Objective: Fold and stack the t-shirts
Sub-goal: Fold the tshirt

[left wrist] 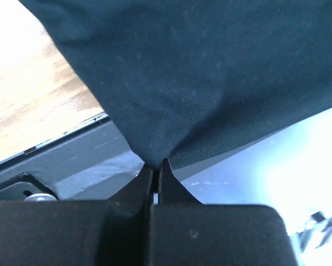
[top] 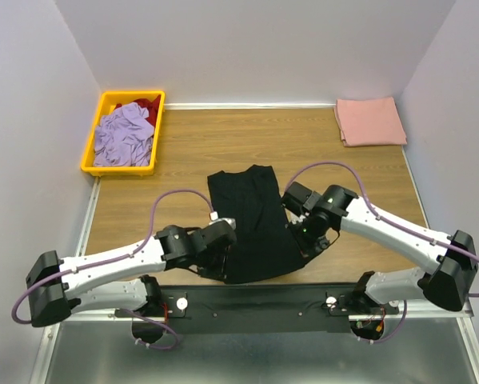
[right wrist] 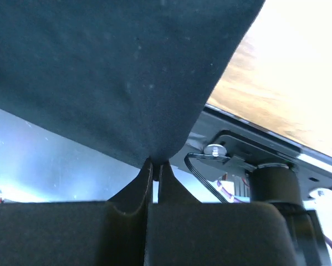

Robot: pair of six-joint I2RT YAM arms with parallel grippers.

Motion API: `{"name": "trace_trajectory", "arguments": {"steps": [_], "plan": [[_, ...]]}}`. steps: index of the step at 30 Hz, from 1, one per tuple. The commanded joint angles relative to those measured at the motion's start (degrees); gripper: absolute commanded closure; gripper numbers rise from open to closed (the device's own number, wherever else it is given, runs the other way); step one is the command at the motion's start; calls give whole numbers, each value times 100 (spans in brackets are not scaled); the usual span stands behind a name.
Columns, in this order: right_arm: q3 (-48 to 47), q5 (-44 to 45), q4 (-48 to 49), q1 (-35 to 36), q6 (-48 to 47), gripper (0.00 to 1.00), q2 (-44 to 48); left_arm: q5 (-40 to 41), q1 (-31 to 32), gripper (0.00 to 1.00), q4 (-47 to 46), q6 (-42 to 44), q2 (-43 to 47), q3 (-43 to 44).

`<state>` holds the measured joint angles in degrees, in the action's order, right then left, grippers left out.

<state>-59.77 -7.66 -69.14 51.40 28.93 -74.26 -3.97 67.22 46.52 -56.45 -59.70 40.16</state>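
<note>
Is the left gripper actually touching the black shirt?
Touching. Left wrist view shows the left gripper shut on the black t-shirt, cloth puckering into its closed tips.

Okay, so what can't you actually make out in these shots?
1. Wrist views: the outline of the black t-shirt, cut off by frame edges past the left gripper and right gripper pinching it.
2. Top view: both grippers' fingertips, hidden under their wrists and the shirt.
3. Top view: the red garment, mostly buried under the lavender garment in the yellow bin.
</note>
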Motion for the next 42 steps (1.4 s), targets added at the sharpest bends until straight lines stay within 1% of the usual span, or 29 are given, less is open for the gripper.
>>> {"name": "trace_trajectory", "arguments": {"steps": [1,3,4,5,6,7,9,10,12,13,14,16,17,20,21,22,26,31,34,37,38,39,40,41,42], "plan": [[-1182,669,-653,11,78,99,-211,98,-655,100,208,62,205,597],[-1659,739,-697,11,-79,99,-491,177,-1051,100,261,598,91,983],[-1852,940,-714,2,-150,99,-597,194,-1236,100,261,826,38,1124],[-2281,1020,-767,-42,-229,99,-738,195,-1673,100,243,1028,-6,1369],[-2485,1117,-802,-103,-421,99,-878,168,-1869,100,235,1422,-76,1519],[-2705,1152,-837,-156,-527,99,-1158,159,-2062,100,226,1582,-225,1651],[-3267,1214,-829,-384,-860,99,-1406,124,-2537,100,121,1881,-383,1977],[-3626,1180,-811,-620,-993,99,-1712,63,-2843,100,25,2144,-550,2108],[-4049,1048,-776,-884,-1344,99,-2020,-42,-3205,100,-160,2496,-804,2154],[-4234,995,-759,-1164,-1442,99,-2188,-182,-3363,100,-265,2611,-902,2154],[-4628,899,-637,-1315,-1530,99,-2494,-270,-3721,100,-493,2708,-1007,2189],[-5095,627,-574,-1596,-1601,99,-2855,-446,-4066,100,-731,2858,-1376,2215],[-5298,556,-504,-1824,-1609,99,-3258,-656,-4198,100,-932,2972,-1525,2320],[-5791,231,-172,-2202,-1680,99,-3787,-868,-4603,100,-1276,3087,-2097,2530],[-5896,143,-91,-2274,-1706,99,-4189,-947,-4708,100,-1443,3157,-2464,2619],[-6097,116,-56,-2405,-1724,99,-4393,-1061,-4849,100,-1523,3192,-2641,2698],[-6494,-42,260,-2652,-1838,99,-5352,-1141,-5087,100,-1970,3306,-3555,3111],[-6284,-130,1129,-2898,-1654,99,-6020,-1089,-5210,100,-2515,3359,-4679,3506],[-6117,-210,1359,-2960,-1592,99,-6188,-1054,-5210,100,-2587,3324,-5024,3613],[-5933,-183,1614,-2960,-1627,99,-6154,-992,-5210,99,-2815,3272,-4981,3508],[-5898,-157,1710,-2960,-1627,98,-6049,-905,-5219,94,-2902,3245,-4946,3446],[-5871,-131,1764,-2960,-1618,94,-5996,-869,-5210,91,-2903,3236,-4920,3437],[-5810,-52,1808,-2960,-1592,88,-5917,-843,-5210,88,-2912,3236,-4832,3420],[-5757,-17,1912,-2960,-1566,79,-5829,-816,-5210,79,-2982,3228,-4753,3350],[-5661,45,1992,-2960,-1540,76,-5576,-799,-5219,74,-3017,3175,-4657,3306]]}}
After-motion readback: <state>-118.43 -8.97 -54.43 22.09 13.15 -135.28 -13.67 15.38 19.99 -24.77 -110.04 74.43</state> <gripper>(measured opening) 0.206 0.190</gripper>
